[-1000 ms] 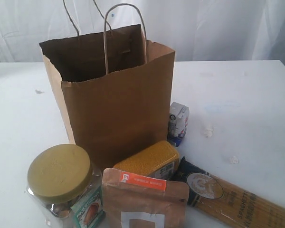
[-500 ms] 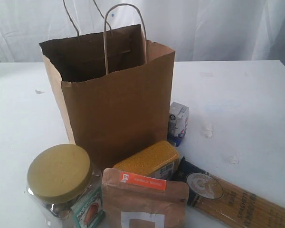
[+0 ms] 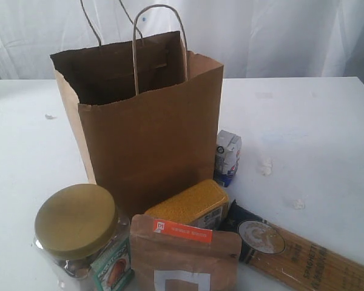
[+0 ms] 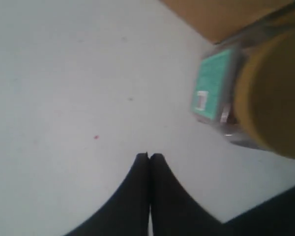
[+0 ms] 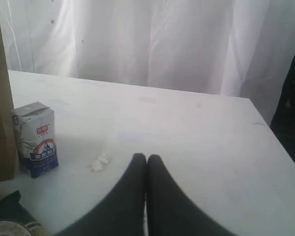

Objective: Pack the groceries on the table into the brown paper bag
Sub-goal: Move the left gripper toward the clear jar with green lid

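Note:
The brown paper bag (image 3: 142,127) stands open and upright on the white table (image 3: 303,127). In front of it are the clear jar with olive-yellow lid (image 3: 79,233), the brown pouch with orange label (image 3: 185,257), the yellow-grain bottle (image 3: 191,205) lying down and the long spaghetti pack (image 3: 318,264). The small white-blue carton (image 3: 228,156) stands beside the bag's right side. Neither arm shows in the exterior view. My left gripper (image 4: 149,156) is shut and empty over bare table near the jar (image 4: 265,93). My right gripper (image 5: 146,158) is shut and empty, with the carton (image 5: 36,138) off to its side.
White curtains (image 3: 261,30) hang behind the table. Small white crumbs (image 3: 266,167) lie on the tabletop right of the carton. The table's right edge (image 5: 278,147) shows in the right wrist view.

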{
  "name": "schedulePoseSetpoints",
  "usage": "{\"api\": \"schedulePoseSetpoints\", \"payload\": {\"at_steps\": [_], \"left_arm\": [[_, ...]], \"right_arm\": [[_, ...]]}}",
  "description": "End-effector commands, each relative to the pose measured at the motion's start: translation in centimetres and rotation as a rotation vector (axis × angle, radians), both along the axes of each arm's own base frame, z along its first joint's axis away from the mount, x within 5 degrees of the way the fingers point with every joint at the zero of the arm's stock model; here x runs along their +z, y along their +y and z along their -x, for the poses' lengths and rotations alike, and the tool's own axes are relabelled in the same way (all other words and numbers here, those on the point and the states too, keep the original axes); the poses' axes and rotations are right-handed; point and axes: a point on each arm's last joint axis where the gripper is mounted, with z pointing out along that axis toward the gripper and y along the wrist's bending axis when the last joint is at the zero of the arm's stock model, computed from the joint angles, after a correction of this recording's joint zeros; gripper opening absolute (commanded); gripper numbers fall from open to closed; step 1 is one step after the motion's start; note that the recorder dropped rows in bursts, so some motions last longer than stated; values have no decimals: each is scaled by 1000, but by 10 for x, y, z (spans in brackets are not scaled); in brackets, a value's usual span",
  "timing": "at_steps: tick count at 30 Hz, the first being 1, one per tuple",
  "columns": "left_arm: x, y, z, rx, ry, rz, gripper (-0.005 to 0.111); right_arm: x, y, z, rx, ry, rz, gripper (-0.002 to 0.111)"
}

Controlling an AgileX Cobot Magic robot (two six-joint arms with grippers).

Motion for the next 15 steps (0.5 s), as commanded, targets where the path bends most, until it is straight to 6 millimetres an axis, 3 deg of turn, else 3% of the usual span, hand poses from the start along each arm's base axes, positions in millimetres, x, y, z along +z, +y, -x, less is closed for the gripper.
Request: {"api": "schedulePoseSetpoints", "payload": {"at_steps": [1, 3, 5, 7, 11, 15], "left_arm": [[6, -27, 7, -165, 62, 127, 1], [7, -33, 9, -202, 67, 165, 7], [9, -39, 12, -240, 73, 206, 22], [10, -46, 14, -245, 80, 273, 45], [1, -62, 13, -209, 66, 433, 103], [-8, -65, 5, -144, -9, 478, 105]], "right_arm": [[-1, -1, 0, -8, 8, 4, 0], [-1, -1, 0, -8, 8, 4, 0], [-1, -1, 0, -8, 8, 4, 0], [-1, -1, 0, -8, 8, 4, 0], [-1, -1, 0, -8, 8, 4, 0], [-1, -1, 0, -8, 8, 4, 0]]}}
